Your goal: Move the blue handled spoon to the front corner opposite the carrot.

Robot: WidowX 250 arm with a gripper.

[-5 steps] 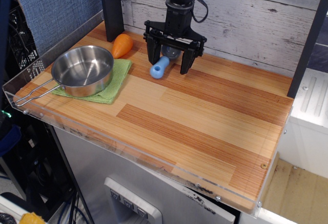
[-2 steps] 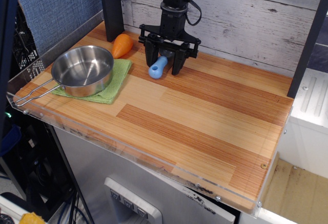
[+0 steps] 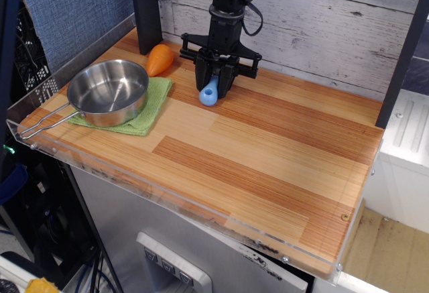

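The jaws have closed in — a second ago they stood wide either side of the spoon [image 3: 210,91], and now the gripper [image 3: 213,85] is pinched tight on the blue handle, fingers pressed against it with no gap showing. The spoon sits at the back of the table [image 3: 268,165], just right of the carrot [image 3: 159,59], its handle end poking out toward us below the fingers; the grey bowl is hidden behind the gripper. The handle has swung a touch too, from lying angled to the left to pointing more straight forward, nudged as the fingers squeezed. So the grasp looks made, though the spoon appears to rest on the wood and not yet lifted. That puts the task early on: the carry is all to come. The corner [image 3: 335,236] it wants is front right, by the small screw [image 3: 345,217], well apart from here — a long diagonal over open boards. The pan [image 3: 107,92] on its green cloth [image 3: 151,108] sits off to the left, out of the way. The risk I see is the chunky handle slipping or twisting in the pinch on lift.
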